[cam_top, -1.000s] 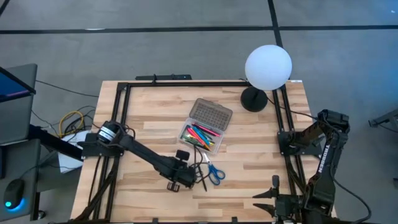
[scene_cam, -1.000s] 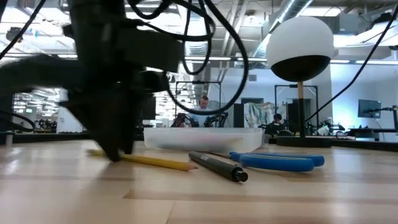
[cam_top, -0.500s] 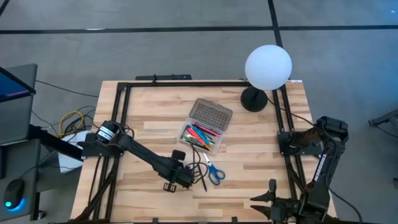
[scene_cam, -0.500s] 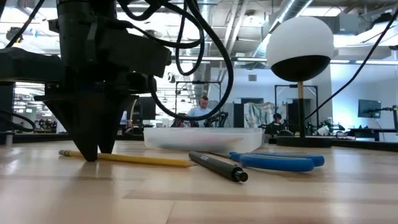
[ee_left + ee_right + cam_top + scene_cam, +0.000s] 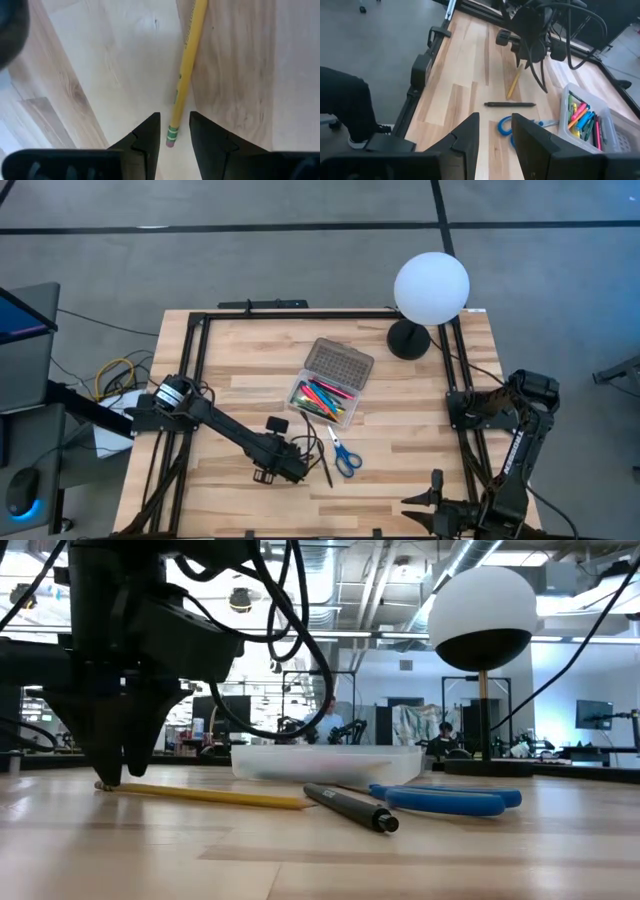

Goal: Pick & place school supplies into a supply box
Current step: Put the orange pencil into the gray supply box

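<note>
Yellow pencil (image 5: 186, 75) lay flat on the worktop (image 5: 240, 395), its eraser end between the left gripper's (image 5: 172, 131) parted fingers, apparently poised to grasp; right gripper (image 5: 495, 132) waited, fingers apart.

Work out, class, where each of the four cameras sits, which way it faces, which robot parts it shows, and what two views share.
High view: overhead, straight down; both arms, the supply box, scissors.
Low view: table height, level across; the left gripper over the yellow pencil.
Left wrist view: on the left arm, facing down; its own fingers straddle the pencil's eraser end.
Right wrist view: on the right arm, across the table; right gripper open, left arm beyond.
Shared: the pencil appears in the low and left wrist views.
</note>
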